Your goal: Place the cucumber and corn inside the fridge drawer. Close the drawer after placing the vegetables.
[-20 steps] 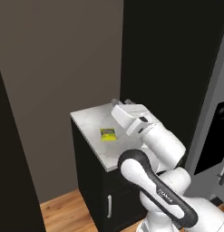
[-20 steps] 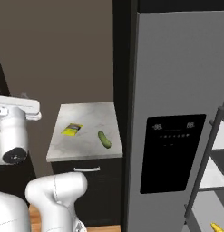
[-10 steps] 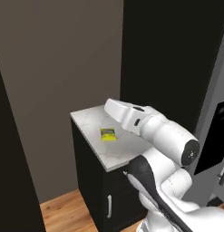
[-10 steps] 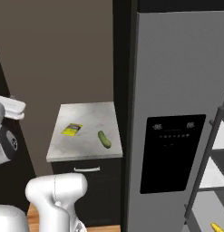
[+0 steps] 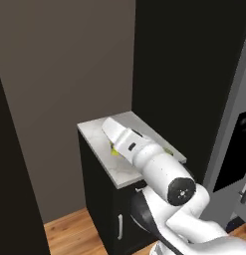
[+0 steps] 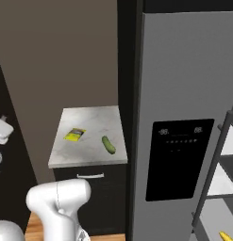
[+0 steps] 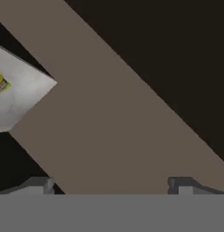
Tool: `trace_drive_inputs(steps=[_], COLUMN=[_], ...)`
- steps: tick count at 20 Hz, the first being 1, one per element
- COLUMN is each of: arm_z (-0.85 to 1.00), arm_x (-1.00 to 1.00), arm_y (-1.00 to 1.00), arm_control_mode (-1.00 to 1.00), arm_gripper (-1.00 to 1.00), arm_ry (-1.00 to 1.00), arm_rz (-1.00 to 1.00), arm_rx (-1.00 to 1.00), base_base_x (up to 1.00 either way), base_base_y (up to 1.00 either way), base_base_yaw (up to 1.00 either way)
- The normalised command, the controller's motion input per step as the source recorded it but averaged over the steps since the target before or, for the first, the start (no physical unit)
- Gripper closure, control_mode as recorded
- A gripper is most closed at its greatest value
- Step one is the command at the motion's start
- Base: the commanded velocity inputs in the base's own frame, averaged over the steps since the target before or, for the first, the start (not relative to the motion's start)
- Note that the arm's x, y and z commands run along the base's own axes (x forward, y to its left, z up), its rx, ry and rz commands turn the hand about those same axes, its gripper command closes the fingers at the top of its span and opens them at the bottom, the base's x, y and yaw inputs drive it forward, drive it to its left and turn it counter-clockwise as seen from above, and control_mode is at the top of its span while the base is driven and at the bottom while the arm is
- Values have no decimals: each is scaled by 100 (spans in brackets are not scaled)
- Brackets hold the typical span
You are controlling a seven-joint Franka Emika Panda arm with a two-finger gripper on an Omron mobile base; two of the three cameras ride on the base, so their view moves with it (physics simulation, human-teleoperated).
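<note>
Swinging further since a moment ago, the arm now reaches over the counter [image 6: 89, 123], its hand [image 7: 111, 185] spread wide and pinching nothing. On the marble top the cucumber [image 6: 108, 145] lies near the right edge, well apart from the yellow-green snack packet [image 6: 74, 134] toward the left edge; its print is unreadable.

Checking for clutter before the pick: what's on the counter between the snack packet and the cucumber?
Nothing: in the right base view, bare marble counter separates the snack packet from the cucumber.
</note>
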Motion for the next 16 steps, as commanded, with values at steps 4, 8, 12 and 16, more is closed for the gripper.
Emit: trace_drive_inputs(steps=[4,8,12,16], arm_z=[-63,-21,-27,-49], arm_x=[4,9,34,61], arm_y=[-19,-13,-81,-100], arm_control_mode=[-100,-100,-100,-100], arm_gripper=[-100,-100,-100,-100], arm_ry=[-15,-6,0,-1], arm_rz=[-15,-25,-13,0], arm_rx=[43,41,49,56], base_base_x=[0,0,0,0], base_base_y=[0,0,0,0], base_base_yaw=[0,0,0,0])
